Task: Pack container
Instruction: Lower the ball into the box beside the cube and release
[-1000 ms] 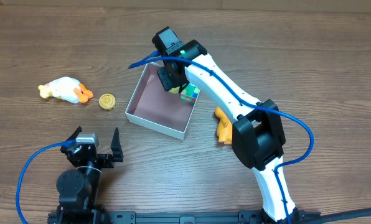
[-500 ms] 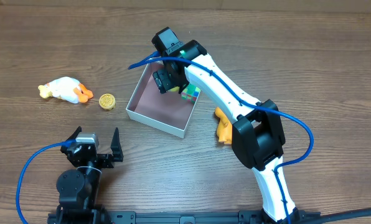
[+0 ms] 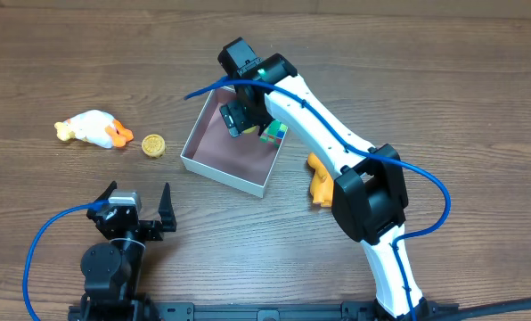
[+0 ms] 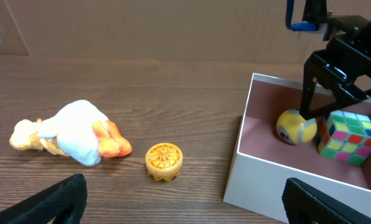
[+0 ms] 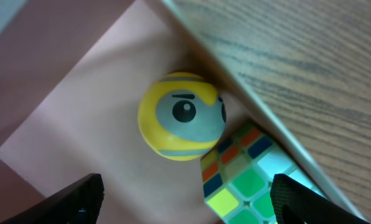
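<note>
Right gripper (image 5: 187, 194), apart, hangs over the ball (image 4: 296, 126) inside the container (image 4: 266, 180); swinging sideways, it could knock the ball or cube (image 4: 348, 135). Left gripper (image 3: 138, 201), outside the container, is apart too.

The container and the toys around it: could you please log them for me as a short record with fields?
container: square box with white walls and a pinkish floor
inside: yellow ball and colour cube, side by side in one corner
outside: plush duck, yellow disc, orange toy partly under the right arm
right gripper: open, above the ball, holding nothing
left gripper: open, empty, apart from the toys
</note>
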